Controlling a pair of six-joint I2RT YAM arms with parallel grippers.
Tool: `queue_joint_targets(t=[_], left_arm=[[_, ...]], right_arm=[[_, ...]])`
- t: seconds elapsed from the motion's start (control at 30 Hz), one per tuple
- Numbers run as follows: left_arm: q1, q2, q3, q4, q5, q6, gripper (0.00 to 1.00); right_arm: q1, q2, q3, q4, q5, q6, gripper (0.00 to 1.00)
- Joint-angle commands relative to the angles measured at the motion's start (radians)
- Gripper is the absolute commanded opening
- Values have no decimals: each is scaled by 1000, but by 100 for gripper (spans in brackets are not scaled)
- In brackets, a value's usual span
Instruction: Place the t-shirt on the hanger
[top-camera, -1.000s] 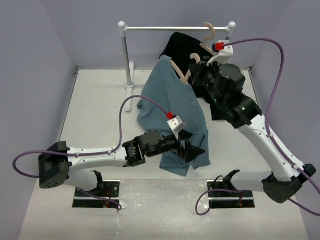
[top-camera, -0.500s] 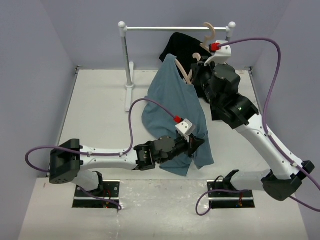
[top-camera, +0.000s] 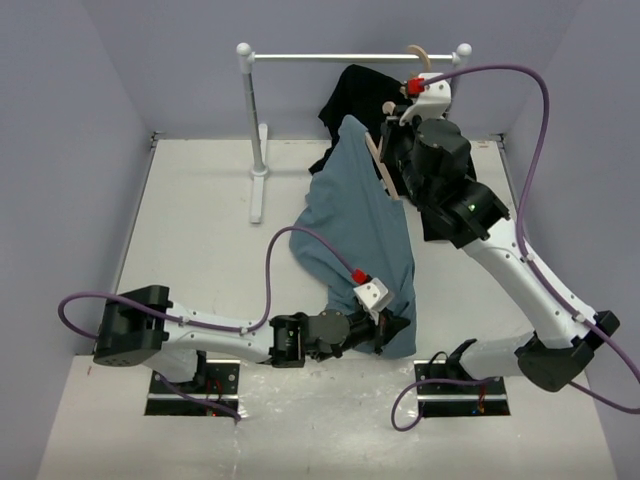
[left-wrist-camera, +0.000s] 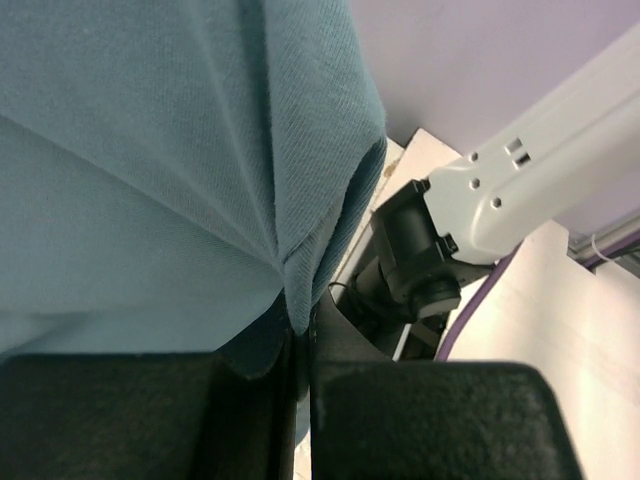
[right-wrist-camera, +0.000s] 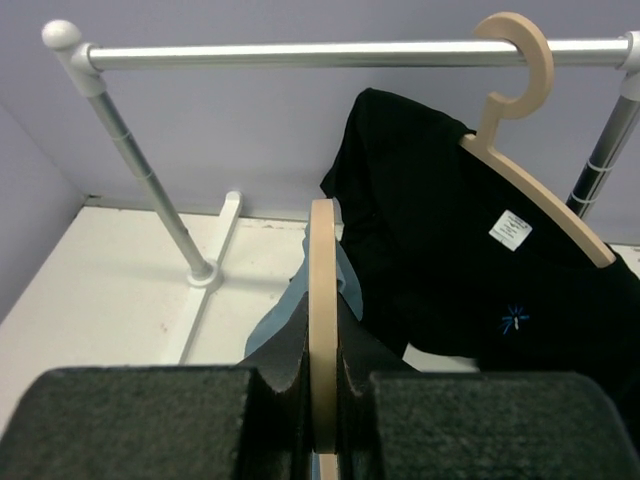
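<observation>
One black shirt (right-wrist-camera: 430, 230) behind hanger (right-wrist-camera: 323, 300), rail (right-wrist-camera: 300, 55) above

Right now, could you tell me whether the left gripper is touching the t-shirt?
Touching. The left wrist view shows the left gripper closed on a pinched fold of the t-shirt, with the cloth running down between its fingers.

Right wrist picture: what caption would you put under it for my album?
Right gripper pinches the hanger, t-shirt peeking out below, facing the rail where a black shirt hangs.
</observation>
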Motion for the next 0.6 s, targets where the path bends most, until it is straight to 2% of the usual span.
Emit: queue_joint_targets(t=[0.0,0.13,0.17,0.2,0.23,0.27,0.33,0.4,0.43,0.53,0.57], left_arm=[[-38,-25,-31,5,23,-22,0],[-38,-38,-33,-26,20,-25,0],[-38,-37,-31,-36,18,-28,4],[-38,-36,-21,-53,8,-32,43],[-38,-39,-7,-99,-28,-42,91],[-38,-49,-4,-143,-61,-44,100],[-37,-107,40,-389,-278,-118,100],[-34,-169,93,-716,-499,-282,100],[-34,-193,131,-940,-597,-427,100],[-32,-304,156,-1229,-657,-619,100],[-33,-341,157,-1304,-651,-638,100]], right_arm=[[-10,-5,5,197,51,-32,0],[-12,2,24,199,57,-41,0],[-13,6,28,199,53,-40,0],[-15,10,32,199,42,-41,0],[-15,17,38,200,33,-42,0],[-15,23,40,204,24,-45,0],[-27,40,25,249,-20,-68,0],[-52,51,-9,313,-85,-79,0],[-73,55,-25,361,-125,-76,0],[-119,97,-33,428,-184,-65,0],[-133,115,-26,445,-197,-60,0]])
